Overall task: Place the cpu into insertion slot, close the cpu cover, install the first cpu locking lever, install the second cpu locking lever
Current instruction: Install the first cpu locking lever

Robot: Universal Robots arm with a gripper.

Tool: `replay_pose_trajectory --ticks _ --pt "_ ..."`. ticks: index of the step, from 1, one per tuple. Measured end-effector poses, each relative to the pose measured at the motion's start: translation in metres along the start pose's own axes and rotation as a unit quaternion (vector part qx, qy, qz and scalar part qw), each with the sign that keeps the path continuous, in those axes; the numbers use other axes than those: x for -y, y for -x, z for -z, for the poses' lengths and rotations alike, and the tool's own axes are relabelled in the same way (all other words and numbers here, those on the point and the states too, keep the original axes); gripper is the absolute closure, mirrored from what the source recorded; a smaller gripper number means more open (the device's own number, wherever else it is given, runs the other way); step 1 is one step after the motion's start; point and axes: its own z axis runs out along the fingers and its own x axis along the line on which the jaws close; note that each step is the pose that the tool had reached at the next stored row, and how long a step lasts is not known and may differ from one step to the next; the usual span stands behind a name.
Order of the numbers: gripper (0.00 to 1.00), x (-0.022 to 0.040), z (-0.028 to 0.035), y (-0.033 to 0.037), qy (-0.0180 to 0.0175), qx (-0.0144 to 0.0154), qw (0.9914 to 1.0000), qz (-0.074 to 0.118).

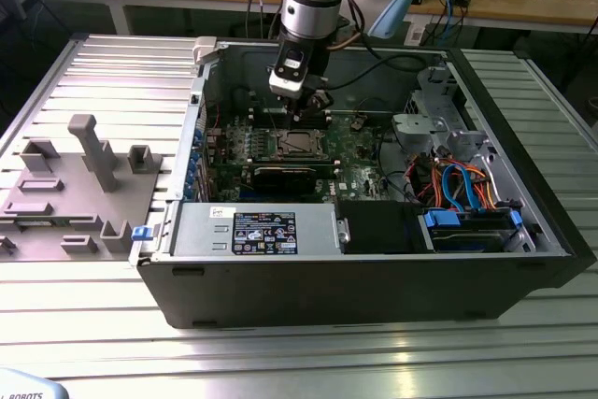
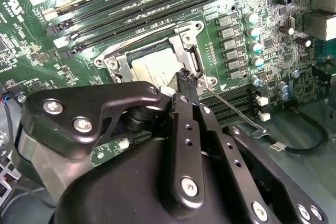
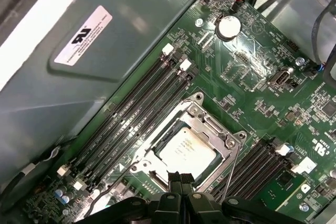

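An open computer case (image 1: pixel 374 259) was laid on its side on a ribbed metal table (image 1: pixel 112 72), with a grey fixture block (image 1: pixel 65 203) placed toward the exterior view's left. Wooden benches (image 1: pixel 523 7) strewn with cables and equipment were seen behind.

The gripper (image 1: pixel 308 111) was held low inside the case above the green motherboard (image 3: pixel 252 72). In both wrist views its black fingers (image 3: pixel 181 182) were pressed together with nothing grasped between them, the tips just over one edge of the socket.

The cpu (image 3: pixel 188 148) was seated in the insertion slot (image 3: pixel 152 173), and the cpu cover (image 3: pixel 210 124) was lowered flat around it, the chip's metal top showing through the window. A thin wire lever (image 2: pixel 236 111) was seen beside the socket; whether it was latched could not be judged.
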Motion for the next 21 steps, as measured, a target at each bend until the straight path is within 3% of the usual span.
replay_pose_trajectory --ticks 3,7,9,10,12,15,18,19,21 --pt "0.89 0.0000 0.0000 0.0000 -0.0005 0.0010 0.99983 0.018" --pt "0.89 0.0000 0.0000 0.0000 -0.0018 0.0032 0.99830 0.058" --pt "0.89 0.0000 0.0000 0.0000 -0.0023 0.0041 0.99715 0.075" --pt "0.89 0.0000 0.0000 0.0000 -0.0027 0.0049 0.99604 0.089" --pt "0.89 0.0000 0.0000 0.0000 -0.0031 0.0056 0.99474 0.102" --pt "0.89 0.0000 -0.0001 0.0000 -0.0039 0.0071 0.99157 0.129" --pt "0.89 0.0000 -0.0001 0.0000 -0.0049 0.0089 0.98685 0.161" --pt "0.89 0.0000 -0.0001 0.0000 -0.0051 0.0092 0.98583 0.167" --pt "0.89 0.0000 -0.0001 0.0000 -0.0058 0.0105 0.98154 0.191"
